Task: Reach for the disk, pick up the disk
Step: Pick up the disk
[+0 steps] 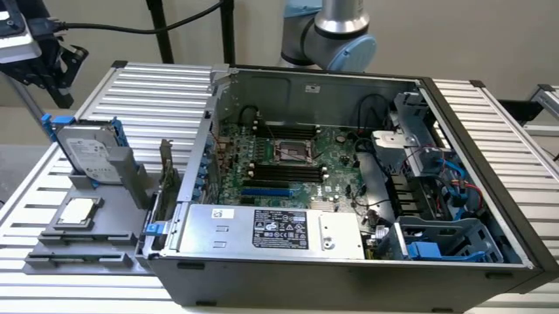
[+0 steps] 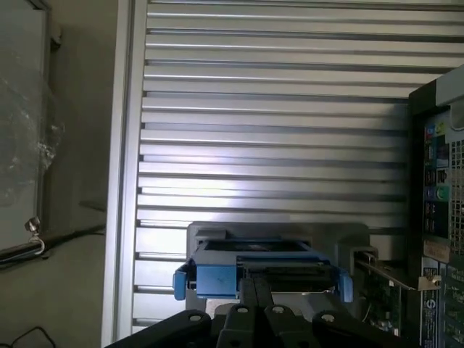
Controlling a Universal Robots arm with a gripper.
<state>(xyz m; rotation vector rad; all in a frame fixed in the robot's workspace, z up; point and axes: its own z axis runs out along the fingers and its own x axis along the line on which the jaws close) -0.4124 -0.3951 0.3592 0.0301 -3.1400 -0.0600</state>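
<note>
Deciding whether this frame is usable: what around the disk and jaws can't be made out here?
Disk label print: too small, exterior view.
Disk's lower end: hidden inside its grey holder, exterior view.
Disk's label face: wrist view sees it edge-on.
Middle of that edge: covered by the shut jaws, wrist view.
Gripper body: cut off by the picture's edge, wrist view.

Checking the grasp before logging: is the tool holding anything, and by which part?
Nothing is held: the tool is shut on air.
</note>
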